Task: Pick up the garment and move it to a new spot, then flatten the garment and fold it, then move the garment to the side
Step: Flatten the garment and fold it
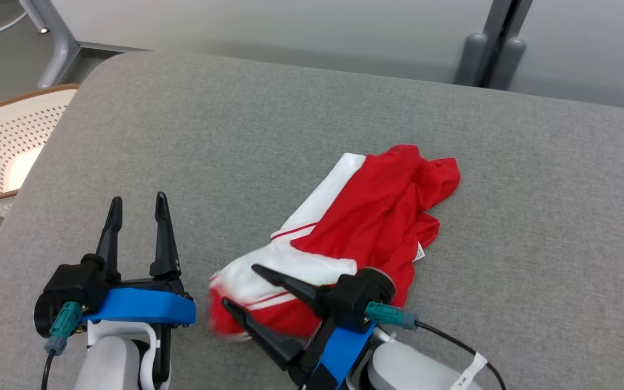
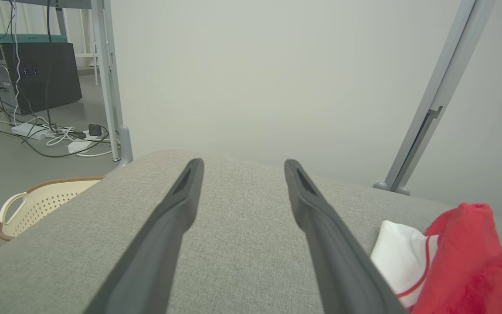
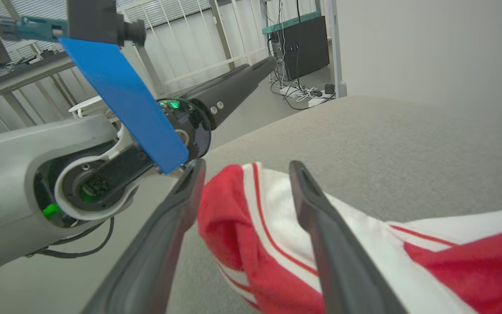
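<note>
The garment (image 1: 377, 216) is a red and white piece of clothing, lying crumpled on the grey padded surface (image 1: 290, 119) right of centre. My right gripper (image 1: 242, 286) is open, with its fingers spread over the garment's near left end. In the right wrist view the garment (image 3: 255, 226) lies between and under the right gripper (image 3: 247, 165), its near left end just let go and still falling. My left gripper (image 1: 138, 197) stands open and empty over bare surface, left of the garment. In the left wrist view the left gripper (image 2: 243, 162) points across the surface, with the garment (image 2: 460, 261) at the lower right.
A cream perforated basket (image 1: 3, 146) sits on the floor beyond the surface's left edge, as the left wrist view's basket (image 2: 37, 203) confirms. A grey frame post (image 1: 499, 43) stands behind the far edge. My left arm (image 3: 103, 174) is close beside the right gripper.
</note>
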